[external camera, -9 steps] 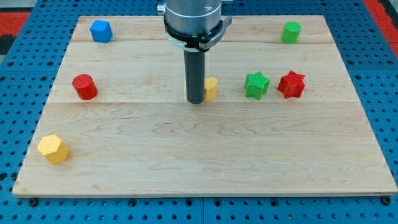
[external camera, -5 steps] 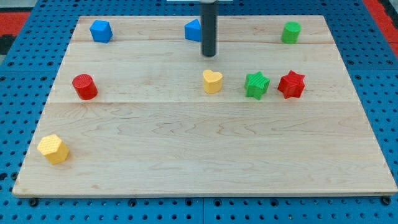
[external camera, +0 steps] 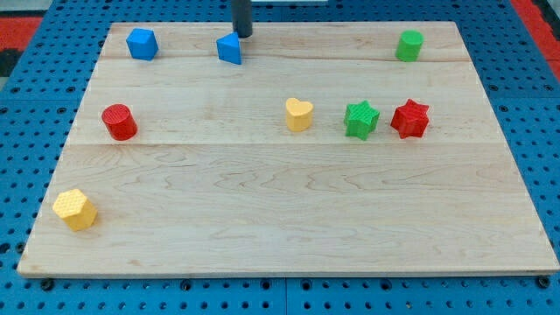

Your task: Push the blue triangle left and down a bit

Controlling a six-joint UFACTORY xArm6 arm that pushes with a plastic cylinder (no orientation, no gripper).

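The blue triangle point(external camera: 229, 49) lies on the wooden board point(external camera: 280, 210) near the view's top, left of centre. My tip point(external camera: 242, 35) is at the triangle's upper right corner, touching or nearly touching it. Only the lower part of the rod shows at the view's top edge.
A blue block point(external camera: 141, 43) sits at the top left. A green cylinder point(external camera: 409, 45) is at the top right. A red cylinder point(external camera: 119, 122) is at the left, a yellow hexagon point(external camera: 75, 209) at the bottom left. A yellow heart point(external camera: 298, 115), green star point(external camera: 360, 119) and red star point(external camera: 410, 119) stand in a row.
My tip moved from beside the yellow heart up to the top, then left. The blue triangle has slid left and slightly down from its earlier spot.
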